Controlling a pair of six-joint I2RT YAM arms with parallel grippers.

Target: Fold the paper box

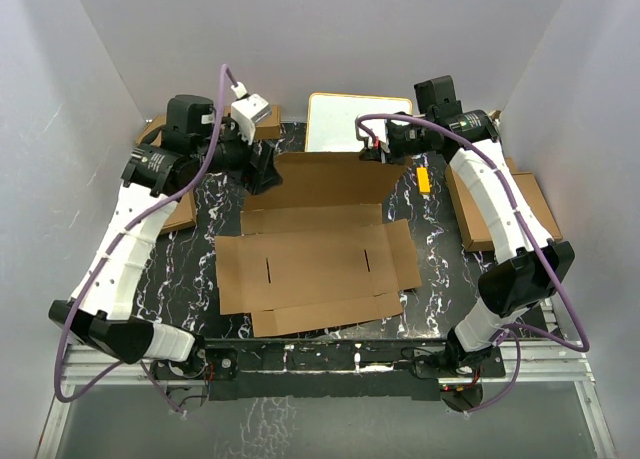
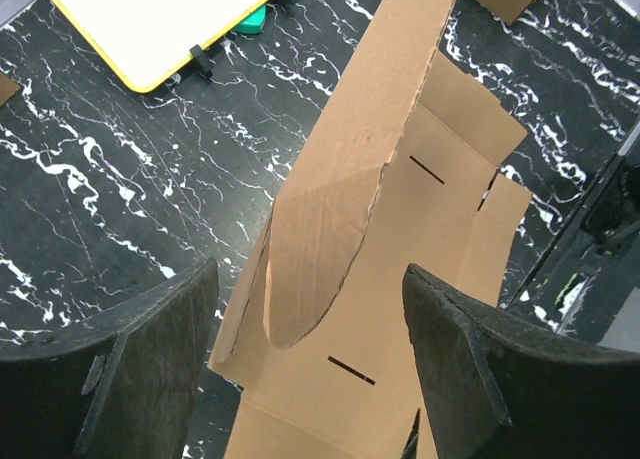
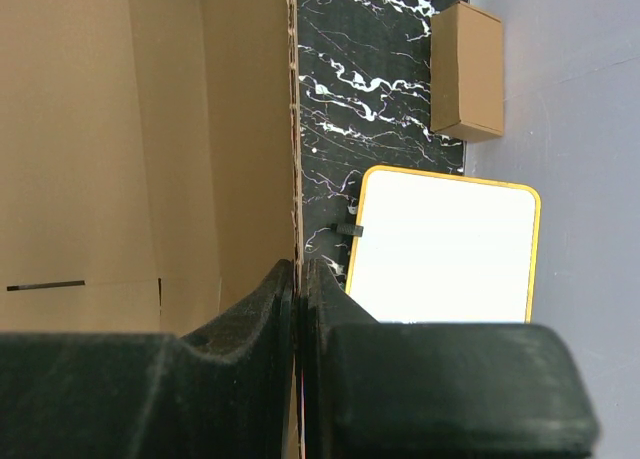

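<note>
The paper box [image 1: 315, 264] is a brown die-cut sheet lying on the black marbled mat, with its far panel [image 1: 330, 179] lifted upright. My right gripper [image 1: 375, 154] is at that panel's far right end. In the right wrist view the right gripper [image 3: 298, 274] is shut on the panel's thin edge, with the paper box [image 3: 140, 129] filling the left. My left gripper [image 1: 262, 174] hovers at the panel's left end. In the left wrist view the left gripper [image 2: 310, 274] is open, its fingers [image 2: 120, 369] wide apart on either side of a rounded flap [image 2: 320, 249], not touching it.
A white board with a yellow rim [image 1: 358, 124] lies at the back, also in the right wrist view [image 3: 445, 244]. Small brown boxes sit at the right [image 1: 495, 209], left [image 1: 180, 214] and back left [image 1: 268, 119]. A small orange piece [image 1: 424, 179] lies on the mat [image 1: 190, 269].
</note>
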